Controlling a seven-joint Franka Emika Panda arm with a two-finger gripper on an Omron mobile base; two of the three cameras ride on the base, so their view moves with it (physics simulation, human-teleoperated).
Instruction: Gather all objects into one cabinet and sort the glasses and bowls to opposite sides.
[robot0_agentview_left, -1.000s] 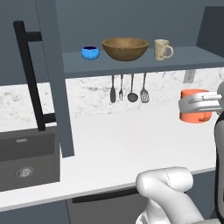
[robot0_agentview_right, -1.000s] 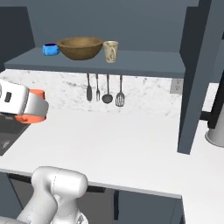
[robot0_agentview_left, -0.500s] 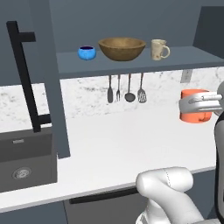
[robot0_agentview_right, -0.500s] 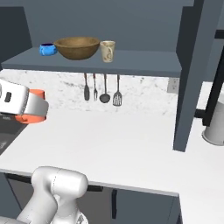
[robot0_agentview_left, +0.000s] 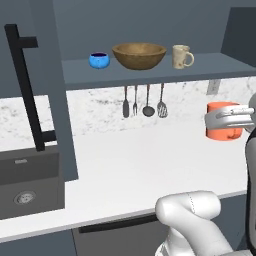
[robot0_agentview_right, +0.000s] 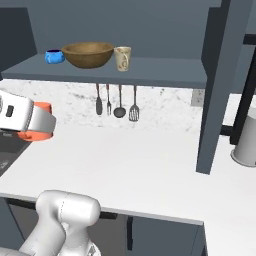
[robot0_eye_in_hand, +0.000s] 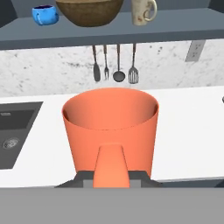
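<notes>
Your gripper (robot0_agentview_left: 227, 120) is clamped on the orange-red cup (robot0_agentview_left: 221, 128), holding it upright in the air above the white counter (robot0_agentview_left: 145, 165). In the left base view you see pale fingers (robot0_agentview_left: 226, 116) crossing the cup's upper body; in the right base view the hand's white body covers the cup's near half, leaving only an orange rim and base edge (robot0_agentview_right: 42, 122). Through the hand view the cup (robot0_eye_in_hand: 110, 129) sits directly in front of the camera, its open mouth facing up; an orange handle-like strip runs down its near side. The fingertips themselves show in front of the cup's lower wall there, one on each side of the strip, but you cannot make out exactly where the pads meet its wall.

The other three pieces stand in a row on the open cabinet's shelf (robot0_agentview_left: 210, 67), well above the cup: the small blue bowl (robot0_agentview_left: 99, 60) at the left, the wide wooden bowl (robot0_agentview_left: 139, 55) just beside it in the middle, and the beige mug (robot0_agentview_left: 181, 56) to the right, handle pointing right. In the hand view the top edge cuts off the wooden bowl and mug.

The cabinet door (robot0_agentview_left: 52, 95) stands swung open at the left with its black bar handle (robot0_agentview_left: 27, 87). Four utensils (robot0_agentview_left: 143, 101) hang under the shelf against the speckled backsplash. A dark sink (robot0_agentview_left: 27, 182) lies at the counter's left end, partly hidden by the door.
</notes>
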